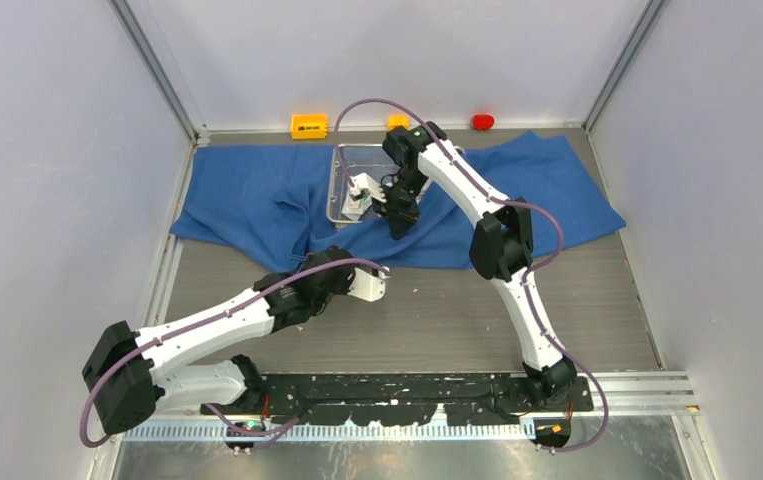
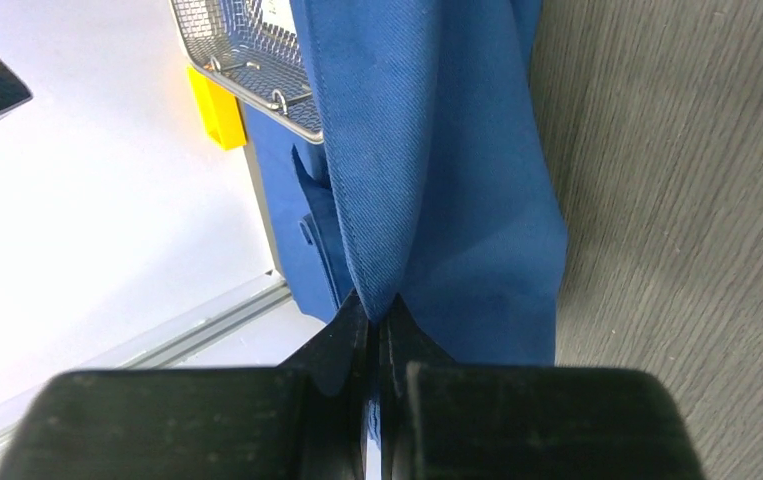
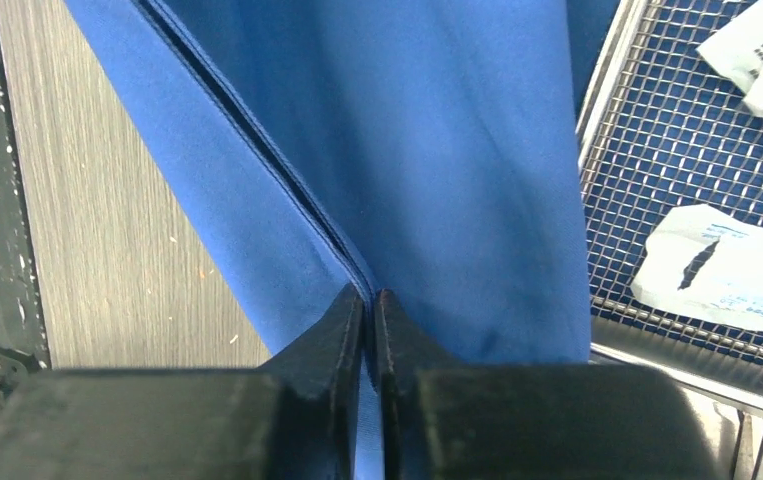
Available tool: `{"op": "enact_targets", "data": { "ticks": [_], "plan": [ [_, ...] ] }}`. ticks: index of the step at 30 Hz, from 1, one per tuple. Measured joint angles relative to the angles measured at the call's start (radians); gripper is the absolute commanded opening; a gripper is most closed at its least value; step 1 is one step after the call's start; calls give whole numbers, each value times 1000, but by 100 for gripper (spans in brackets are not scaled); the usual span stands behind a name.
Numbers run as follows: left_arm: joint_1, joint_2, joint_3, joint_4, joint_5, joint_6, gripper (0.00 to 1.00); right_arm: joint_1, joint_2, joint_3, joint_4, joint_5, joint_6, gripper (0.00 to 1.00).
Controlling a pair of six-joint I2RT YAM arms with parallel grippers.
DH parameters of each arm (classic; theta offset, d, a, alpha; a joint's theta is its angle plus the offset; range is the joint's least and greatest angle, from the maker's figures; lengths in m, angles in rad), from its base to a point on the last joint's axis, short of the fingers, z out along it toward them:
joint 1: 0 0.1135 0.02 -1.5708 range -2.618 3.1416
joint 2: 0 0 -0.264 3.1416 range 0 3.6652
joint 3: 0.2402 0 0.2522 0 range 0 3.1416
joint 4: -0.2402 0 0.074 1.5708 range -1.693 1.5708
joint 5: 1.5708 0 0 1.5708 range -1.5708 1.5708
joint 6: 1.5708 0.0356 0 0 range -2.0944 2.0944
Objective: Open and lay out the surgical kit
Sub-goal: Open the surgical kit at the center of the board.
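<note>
Overhead, mesh tray (image 1: 342, 170) half-hidden behind right gripper (image 3: 369, 296); left gripper (image 2: 375, 312) pinches cloth (image 1: 247, 195).

Matt cloth wrap (image 1: 247, 195), steel mesh tray (image 3: 647, 150), perhaps paper packets (image 3: 727, 280)

Left end effector (image 2: 375, 315) has its fingers (image 2: 342, 345) pinched together on a fold of the blue cloth (image 2: 437, 180), gripped right at the tips. The cloth runs up and away from the grip in a tented ridge. Its right edge lies on the grey woodgrain desk (image 2: 677, 200). Top left, the corner of the steel mesh tray (image 2: 242, 45) sits partly under the cloth. A yellow block (image 2: 215, 108) is just beside the tray corner, against the white wall (image 2: 87, 220). A metal rail (image 2: 187, 335) runs along the wall base.
</note>
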Motion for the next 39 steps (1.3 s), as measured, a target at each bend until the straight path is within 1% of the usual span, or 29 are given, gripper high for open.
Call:
{"op": "enact_targets", "data": {
  "ticks": [2, 7, 9, 11, 16, 20, 23, 26, 28, 31, 34, 35, 36, 38, 39],
  "plan": [
    [5, 0, 0, 4, 1, 0, 0, 0, -6, -18, 0, 8, 2, 1],
    [6, 1, 2, -21, 11, -2, 0, -6, -52, -69, 3, 26, 33, 0],
    [5, 8, 17, -61, 32, -6, 0, -13, -99, -122, 10, 25, 62, 1],
    [5, 16, 36, -91, 49, -10, 0, -23, -185, -228, 24, 19, 107, 0],
    [5, 64, 169, -265, 127, -34, 0, -33, -449, -510, 106, -1, 235, 1],
    [5, 151, 297, -458, 209, -71, 0, -27, -602, -671, 179, -40, 340, 0],
    [5, 245, 385, -613, 294, -118, 0, -5, -659, -791, 227, -59, 405, 1],
    [4, 326, 426, -740, 389, -169, 0, 23, -685, -913, 287, -90, 460, 1],
    [3, 363, 426, -787, 443, -195, 0, 38, -697, -981, 330, -125, 496, 0],
    [2, 376, 404, -820, 501, -229, 1, 43, -726, -1027, 389, -170, 540, 1],
    [2, 341, 371, -812, 529, -246, 8, 44, -773, -1043, 436, -209, 577, 10],
    [2, 320, 359, -808, 535, -249, 12, 47, -790, -1044, 449, -224, 589, 17],
    [2, 301, 351, -808, 539, -251, 18, 49, -800, -1044, 455, -229, 600, 24],
    [5, 258, 332, -840, 532, -262, 35, 48, -820, -1045, 452, -219, 621, 42],
    [10, 243, 319, -867, 527, -267, 44, 40, -836, -1048, 446, -203, 639, 49]
  ]
}}
